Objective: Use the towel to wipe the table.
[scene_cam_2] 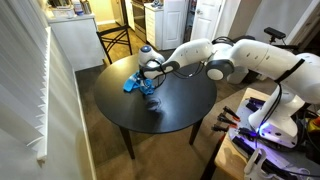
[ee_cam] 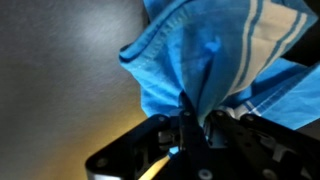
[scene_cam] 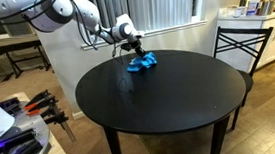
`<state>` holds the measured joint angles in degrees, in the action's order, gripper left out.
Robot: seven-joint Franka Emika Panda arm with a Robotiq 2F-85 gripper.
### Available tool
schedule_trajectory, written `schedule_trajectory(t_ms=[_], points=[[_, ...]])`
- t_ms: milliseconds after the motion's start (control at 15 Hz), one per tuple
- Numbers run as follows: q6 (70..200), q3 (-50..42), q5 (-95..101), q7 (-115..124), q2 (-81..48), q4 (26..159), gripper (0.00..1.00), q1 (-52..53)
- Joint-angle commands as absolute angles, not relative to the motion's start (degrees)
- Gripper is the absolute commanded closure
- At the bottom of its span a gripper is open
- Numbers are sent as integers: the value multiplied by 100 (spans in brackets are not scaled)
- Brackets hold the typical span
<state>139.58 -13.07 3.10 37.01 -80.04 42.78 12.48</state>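
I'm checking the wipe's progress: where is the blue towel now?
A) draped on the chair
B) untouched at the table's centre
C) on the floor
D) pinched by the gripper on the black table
D: the wrist view shows the gripper shut on the towel, which rests on the table in both exterior views.

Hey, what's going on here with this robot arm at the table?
The robot arm is working at a round black table. Its gripper is shut on a blue towel, and the wrist view shows the cloth bunched between the fingers. The towel appears to rest on the tabletop close to the table's edge, with the rest of the surface stretching out beyond it.
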Motion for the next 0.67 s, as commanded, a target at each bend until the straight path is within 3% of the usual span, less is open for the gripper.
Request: schedule_trajectory(t_ms=[0, 600], points=[[14471, -1849, 334, 4249, -8071, 4363, 95, 735], [14504, -3496, 541, 5459, -7899, 5666, 95, 348]])
